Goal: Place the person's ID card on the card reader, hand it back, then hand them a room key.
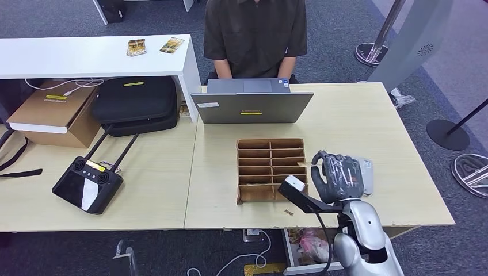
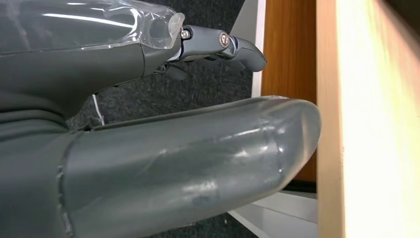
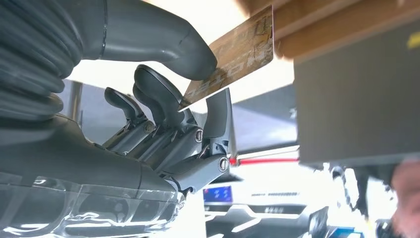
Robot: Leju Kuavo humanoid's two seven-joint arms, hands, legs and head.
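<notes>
My right hand [image 1: 339, 176] hovers over the table just right of a brown cardboard organiser [image 1: 270, 168] with several slots. It pinches a gold-brown patterned card [image 3: 233, 54] between thumb and fingers, the card's free end close to the organiser [image 3: 337, 25]. A flat grey card reader [image 1: 367, 174] lies partly under this hand. The person [image 1: 256, 34] sits behind an open grey laptop [image 1: 251, 107] at the far side of the table. My left hand [image 2: 173, 163] hangs below the table's edge [image 2: 366, 129], fingers apart, holding nothing.
A black remote controller [image 1: 86, 184] lies at the front left. Behind it are a black bag [image 1: 138, 103] and a cardboard box [image 1: 54, 112]. Two small cards [image 1: 137, 47] lie on the white bench [image 1: 86, 57]. Stanchion bases [image 1: 449, 133] stand on the floor at the right.
</notes>
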